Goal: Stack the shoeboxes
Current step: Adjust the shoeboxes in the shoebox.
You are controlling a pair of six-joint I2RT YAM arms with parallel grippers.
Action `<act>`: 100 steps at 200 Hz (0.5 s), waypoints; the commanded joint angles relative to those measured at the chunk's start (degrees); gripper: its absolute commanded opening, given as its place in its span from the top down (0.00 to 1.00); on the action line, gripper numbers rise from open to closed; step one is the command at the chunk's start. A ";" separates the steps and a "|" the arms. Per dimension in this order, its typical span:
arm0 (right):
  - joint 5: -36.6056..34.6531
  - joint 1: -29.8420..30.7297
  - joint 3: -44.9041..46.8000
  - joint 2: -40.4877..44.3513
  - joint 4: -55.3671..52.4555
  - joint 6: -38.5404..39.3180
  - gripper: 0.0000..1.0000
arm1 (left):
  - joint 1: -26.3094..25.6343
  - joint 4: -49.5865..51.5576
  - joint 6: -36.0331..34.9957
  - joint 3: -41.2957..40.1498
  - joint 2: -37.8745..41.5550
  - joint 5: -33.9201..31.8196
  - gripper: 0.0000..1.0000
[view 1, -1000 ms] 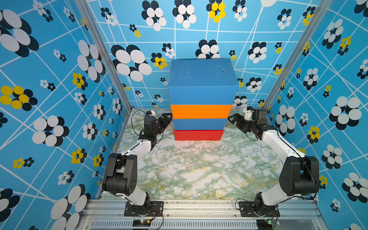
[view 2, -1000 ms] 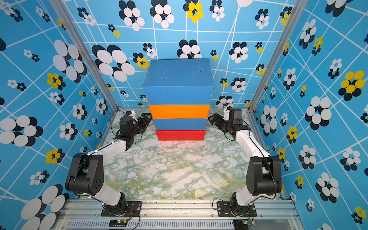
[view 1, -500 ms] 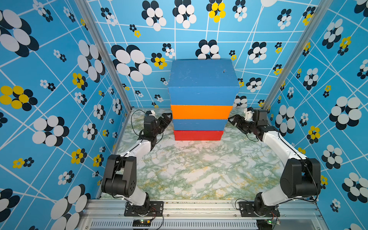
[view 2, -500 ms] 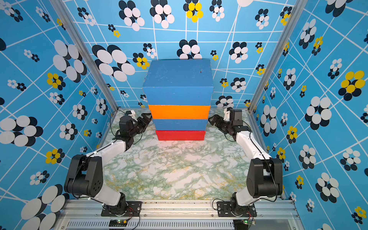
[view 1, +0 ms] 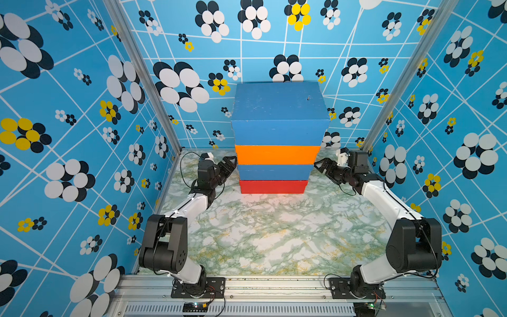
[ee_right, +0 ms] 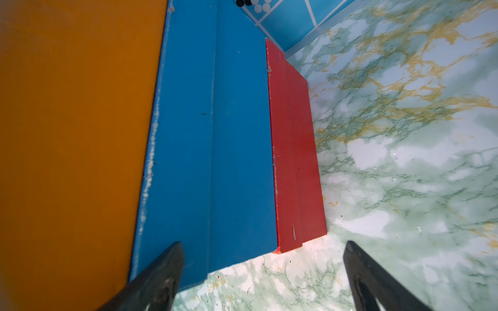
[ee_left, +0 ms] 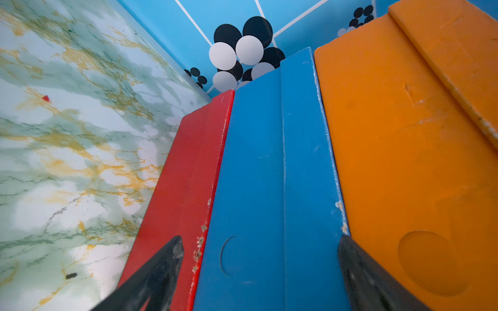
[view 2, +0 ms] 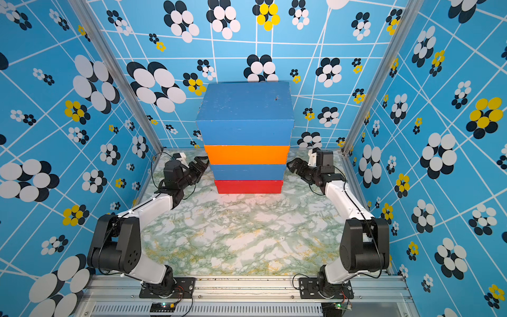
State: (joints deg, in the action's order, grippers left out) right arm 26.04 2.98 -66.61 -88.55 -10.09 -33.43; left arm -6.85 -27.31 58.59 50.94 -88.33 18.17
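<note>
Nothing visibly shifts since a second ago | left gripper [view 1: 232, 162]: fingers apart, empty, just left of the shoeboxes [view 1: 274, 164] | right gripper [view 1: 319, 164]: fingers apart, empty, near their right side | shoeboxes stacked on marble table [view 1: 274, 233] by back wall [view 1: 274, 49]: red shoebox [view 1: 273, 186] lowest, lower blue shoebox [view 1: 274, 172], orange shoebox [view 1: 277, 155], top blue shoebox [view 1: 279, 109]

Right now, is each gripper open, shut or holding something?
Left gripper: open, empty, beside the lower blue lidded cardboard shoebox.
Right gripper: open, empty, at that box's opposite end.
</note>
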 commanded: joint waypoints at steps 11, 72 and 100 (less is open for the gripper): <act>5.33 3.21 -0.61 0.32 0.07 1.40 0.06 | -2.57 -0.38 -3.04 -0.49 3.25 5.18 0.09; 5.33 3.17 -0.62 0.40 -0.02 1.52 0.05 | -2.40 -0.40 -3.12 -0.58 3.07 5.20 0.09; 5.33 3.17 -0.47 0.38 -0.03 1.52 0.05 | -2.32 -0.38 -3.04 -0.47 2.97 5.29 0.09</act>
State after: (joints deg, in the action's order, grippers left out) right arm 26.04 3.09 -66.61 -88.55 -10.09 -33.43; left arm -6.85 -26.46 57.76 50.83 -87.61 17.85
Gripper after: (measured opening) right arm 0.944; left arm 0.907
